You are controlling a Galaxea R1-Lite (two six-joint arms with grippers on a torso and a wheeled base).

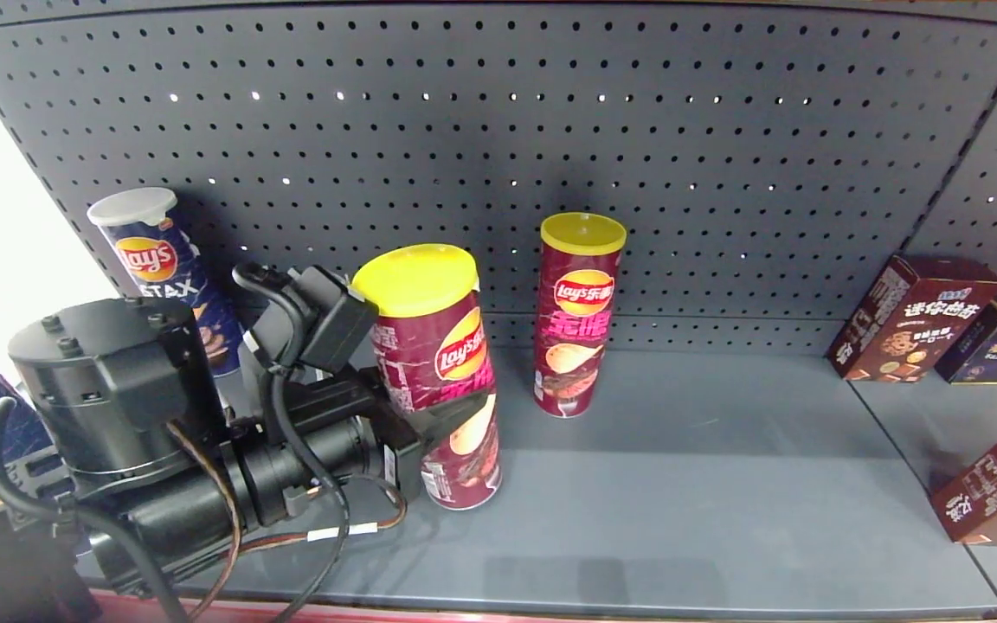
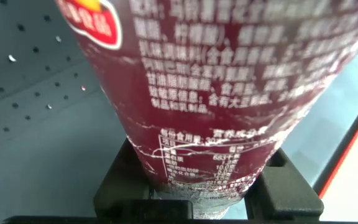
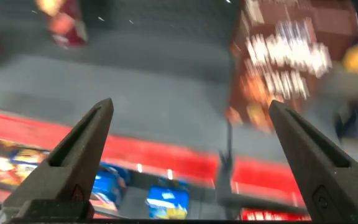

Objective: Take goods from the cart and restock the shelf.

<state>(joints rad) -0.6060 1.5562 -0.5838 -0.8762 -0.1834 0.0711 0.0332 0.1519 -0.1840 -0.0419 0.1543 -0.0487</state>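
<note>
The maroon cardboard chip can with the yellow plastic lid [image 1: 442, 372] stands close to upright at the left of the grey metal shelf [image 1: 723, 484], its long axis near vertical. Its base is at the deck, though whether it rests there I cannot tell. The left gripper [image 1: 442, 420] comes in from the robot's left and is clamped across the can's lower half, so a release looks to call for backing away to that side, clear of the matching can [image 1: 576, 320] standing apart, behind and to the right by the perforated back panel [image 1: 550, 104]. The right gripper [image 3: 191, 155] hangs empty with its jaws spread wide out in front of the shelf, the farther of the two from the can.
</note>
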